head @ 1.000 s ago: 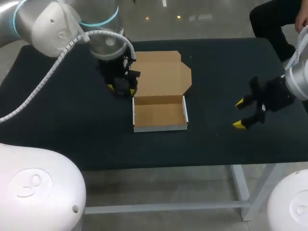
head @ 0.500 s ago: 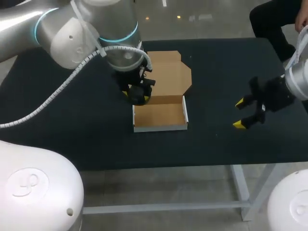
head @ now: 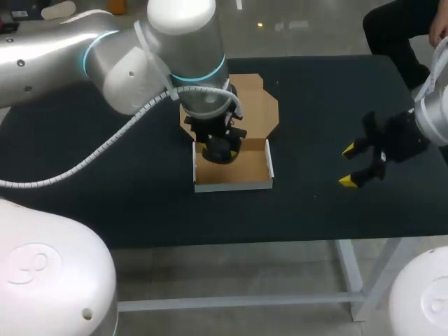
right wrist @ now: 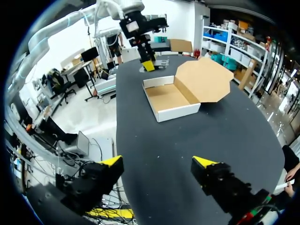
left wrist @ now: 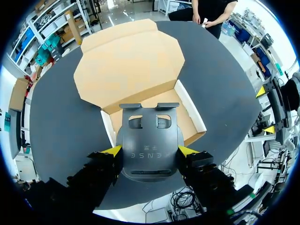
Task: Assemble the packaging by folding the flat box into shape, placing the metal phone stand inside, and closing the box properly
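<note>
The cardboard box [head: 234,169] lies folded into a shallow white-walled tray, its brown lid [head: 255,105] lying flat open behind it. My left gripper [head: 220,148] hangs over the tray's back left part. In the left wrist view, my left gripper [left wrist: 150,151] is shut on the dark grey metal phone stand [left wrist: 149,136], both yellow tips pressing its sides. The tray [left wrist: 190,110] and lid [left wrist: 126,65] lie just ahead of it. My right gripper [head: 348,165] stands open to the right of the box, well apart from it. The right wrist view shows the box [right wrist: 171,101] far ahead of my right gripper [right wrist: 158,161].
The black table [head: 105,189] has bare cloth to the left, right and front of the box. Its front edge runs close below the tray.
My left arm has carried the phone stand rightward and downward, from beside the lid's left edge to over the tray. The right arm has stayed still.
</note>
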`<state>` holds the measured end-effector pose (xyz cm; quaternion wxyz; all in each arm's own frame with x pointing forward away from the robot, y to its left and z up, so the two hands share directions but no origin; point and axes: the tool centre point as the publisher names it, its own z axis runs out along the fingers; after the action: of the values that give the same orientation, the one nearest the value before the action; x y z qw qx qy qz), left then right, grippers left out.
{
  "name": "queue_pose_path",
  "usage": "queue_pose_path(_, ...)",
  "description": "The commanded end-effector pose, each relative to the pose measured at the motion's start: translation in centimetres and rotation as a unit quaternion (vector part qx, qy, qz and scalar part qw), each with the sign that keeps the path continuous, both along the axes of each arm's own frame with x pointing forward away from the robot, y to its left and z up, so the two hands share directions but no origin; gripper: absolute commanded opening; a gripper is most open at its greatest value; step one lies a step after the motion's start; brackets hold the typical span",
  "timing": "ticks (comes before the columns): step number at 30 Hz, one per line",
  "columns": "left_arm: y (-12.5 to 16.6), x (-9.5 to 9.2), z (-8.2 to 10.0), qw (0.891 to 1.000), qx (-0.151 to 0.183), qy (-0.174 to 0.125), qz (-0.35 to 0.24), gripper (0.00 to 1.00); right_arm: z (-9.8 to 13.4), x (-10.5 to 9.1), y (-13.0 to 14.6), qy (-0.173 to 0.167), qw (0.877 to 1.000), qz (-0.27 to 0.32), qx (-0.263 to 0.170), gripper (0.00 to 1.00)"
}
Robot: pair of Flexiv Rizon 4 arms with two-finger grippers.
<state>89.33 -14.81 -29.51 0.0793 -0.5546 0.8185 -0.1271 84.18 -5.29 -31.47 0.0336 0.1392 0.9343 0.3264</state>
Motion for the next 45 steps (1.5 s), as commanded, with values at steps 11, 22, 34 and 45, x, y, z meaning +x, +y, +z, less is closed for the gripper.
queue_pose_path(11,-2.3,1.5,-3.0,1.000,-0.001,-0.008,-0.014,0.00,0.1,-0.1,-0.2,0.000,1.000,0.002,0.003,1.00)
queue_pose_path(22,-3.0,2.7,-5.4,1.000,-0.001,-0.003,-0.015,0.00,0.1,-0.1,-0.2,0.000,1.000,0.002,0.003,1.00)
queue_pose_path(34,-2.3,4.4,-8.3,1.000,-0.008,0.006,-0.004,0.00,0.1,-0.1,-0.2,0.000,1.000,0.002,0.003,1.00)
queue_pose_path(45,-2.5,4.7,-9.8,1.000,-0.003,0.013,-0.005,0.00,0.1,-0.1,-0.2,0.000,1.000,0.002,0.003,1.00)
